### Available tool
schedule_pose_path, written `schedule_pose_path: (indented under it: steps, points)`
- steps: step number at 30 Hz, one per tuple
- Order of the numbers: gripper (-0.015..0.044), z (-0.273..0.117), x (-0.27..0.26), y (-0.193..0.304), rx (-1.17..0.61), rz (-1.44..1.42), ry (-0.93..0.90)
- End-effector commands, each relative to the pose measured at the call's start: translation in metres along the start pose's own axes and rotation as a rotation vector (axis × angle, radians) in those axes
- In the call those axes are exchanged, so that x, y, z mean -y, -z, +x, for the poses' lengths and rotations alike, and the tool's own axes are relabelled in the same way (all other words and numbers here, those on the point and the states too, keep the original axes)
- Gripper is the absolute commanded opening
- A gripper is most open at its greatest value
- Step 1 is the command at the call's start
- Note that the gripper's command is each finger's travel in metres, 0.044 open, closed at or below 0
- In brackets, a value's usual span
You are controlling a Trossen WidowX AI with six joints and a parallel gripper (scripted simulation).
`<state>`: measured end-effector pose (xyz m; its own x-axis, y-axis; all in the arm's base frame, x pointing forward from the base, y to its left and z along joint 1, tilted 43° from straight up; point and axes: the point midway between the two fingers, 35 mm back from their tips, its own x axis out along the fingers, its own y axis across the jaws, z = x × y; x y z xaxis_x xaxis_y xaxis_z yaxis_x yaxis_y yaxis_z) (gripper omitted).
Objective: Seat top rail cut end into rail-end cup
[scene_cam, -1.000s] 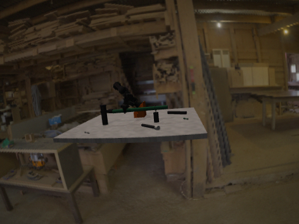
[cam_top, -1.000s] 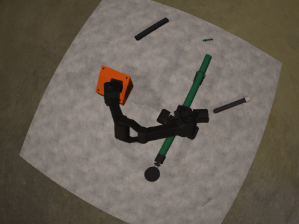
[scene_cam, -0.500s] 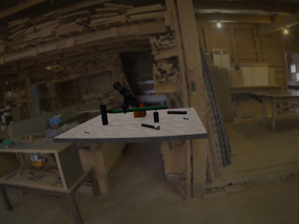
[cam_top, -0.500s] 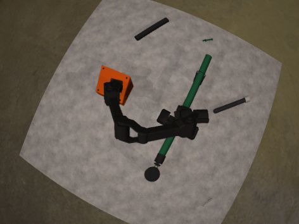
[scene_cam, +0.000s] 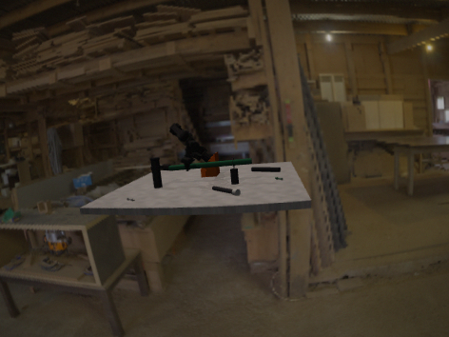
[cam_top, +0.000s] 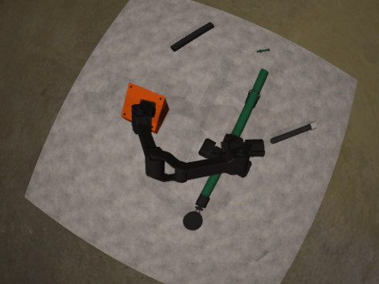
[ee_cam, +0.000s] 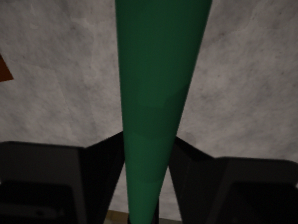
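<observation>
The green rail (cam_top: 244, 117) (scene_cam: 209, 165) (ee_cam: 150, 75) runs roughly level above the table. My gripper (ee_cam: 147, 134) is shut on the rail near its middle, with a black finger on either side. The arm hides the fingers in the top view. The rail's near end meets the dark rail-end cup (cam_top: 202, 200) beside the big black post (cam_top: 193, 221) (scene_cam: 156, 173). The end's tip is inside the cup's mouth, but its depth cannot be seen. The cup hangs near the post's top. Toward its far end the rail passes through the loop cap (cam_top: 257, 99) on the small post (scene_cam: 234, 176).
The arm's orange base (cam_top: 144, 93) (scene_cam: 210, 170) stands left of the rail. A black bar (cam_top: 193, 37) (scene_cam: 265, 169) lies at the far side. A dark rod with a pale end (cam_top: 293, 133) (scene_cam: 225, 190) lies right of the rail. A small green piece (cam_top: 263, 50) (scene_cam: 279, 178) lies beyond the rail's far end.
</observation>
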<state>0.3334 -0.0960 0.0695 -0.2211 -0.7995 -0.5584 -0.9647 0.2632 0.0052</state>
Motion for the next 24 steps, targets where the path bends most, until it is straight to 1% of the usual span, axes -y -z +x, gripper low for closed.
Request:
schedule_pose_path:
  steps: [1, 16, 17, 24]
  points:
    - [0.0, -0.007, 0.005, 0.013, -0.018, 0.004, 0.025]
    - [0.0, -0.011, 0.006, 0.017, -0.018, 0.004, 0.025]
    - [0.0, -0.002, 0.0, 0.001, 0.008, -0.002, -0.008]
    - [0.0, -0.002, 0.0, 0.001, 0.008, -0.002, -0.008]
